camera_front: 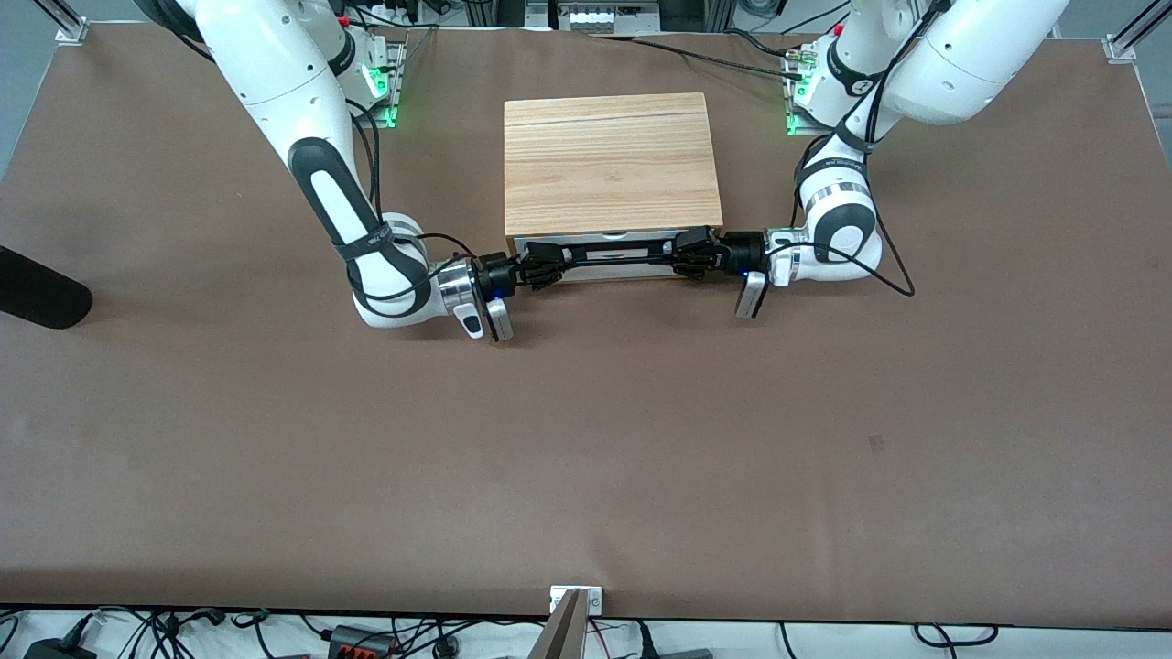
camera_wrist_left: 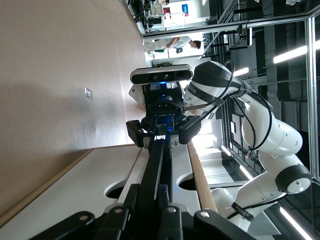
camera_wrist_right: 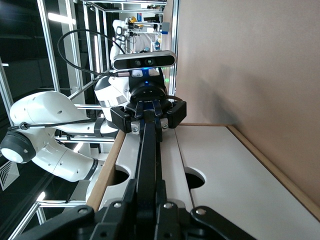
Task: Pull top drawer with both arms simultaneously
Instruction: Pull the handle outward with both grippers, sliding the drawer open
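The top drawer (camera_front: pixel 612 265) has a white front with a long black bar handle (camera_front: pixel 612 250), under the light wood cabinet top (camera_front: pixel 606 165). My right gripper (camera_front: pixel 542 268) is shut on the handle's end toward the right arm. My left gripper (camera_front: pixel 691 253) is shut on the end toward the left arm. In the left wrist view my left gripper (camera_wrist_left: pixel 150 200) clamps the handle (camera_wrist_left: pixel 156 160), with the right gripper (camera_wrist_left: pixel 163 131) at its other end. In the right wrist view my right gripper (camera_wrist_right: pixel 146 197) clamps the handle (camera_wrist_right: pixel 147 155), with the left gripper (camera_wrist_right: pixel 148 117) at its other end.
A narrow white lower drawer front (camera_wrist_left: pixel 95 180) sits under the top drawer, also in the right wrist view (camera_wrist_right: pixel 225 170). Brown table (camera_front: pixel 586 439) spreads in front of the cabinet. A dark object (camera_front: pixel 37 288) lies at the table's left edge.
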You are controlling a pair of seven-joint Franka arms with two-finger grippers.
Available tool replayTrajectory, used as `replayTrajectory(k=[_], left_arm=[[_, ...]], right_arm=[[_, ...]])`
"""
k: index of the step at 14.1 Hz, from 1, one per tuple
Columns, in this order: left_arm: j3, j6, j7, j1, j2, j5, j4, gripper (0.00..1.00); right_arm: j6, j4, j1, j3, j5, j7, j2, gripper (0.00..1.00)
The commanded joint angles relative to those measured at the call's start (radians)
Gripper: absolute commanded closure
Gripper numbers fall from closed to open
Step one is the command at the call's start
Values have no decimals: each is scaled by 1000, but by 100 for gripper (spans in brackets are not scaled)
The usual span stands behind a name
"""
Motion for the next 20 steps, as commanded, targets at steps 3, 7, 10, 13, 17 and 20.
replayTrajectory(k=[3,7,10,13,17,20], left_arm=[[-5,12,31,-1,18,-30,23,99],[-4,18,21,-4,27,-30,64,99],[-2,20,23,-2,76,-27,118,99],[4,21,26,-5,129,-23,191,99],[12,23,21,-5,198,-18,283,99],[19,23,23,-7,232,-15,328,99]], right_arm=[[1,19,9,1,53,-56,35,100],[7,103,7,1,53,-44,76,100],[9,188,4,-1,53,-39,141,100],[9,239,1,-1,52,-35,178,100],[10,292,-5,-10,45,5,199,100],[13,355,-5,-16,45,17,236,100]])
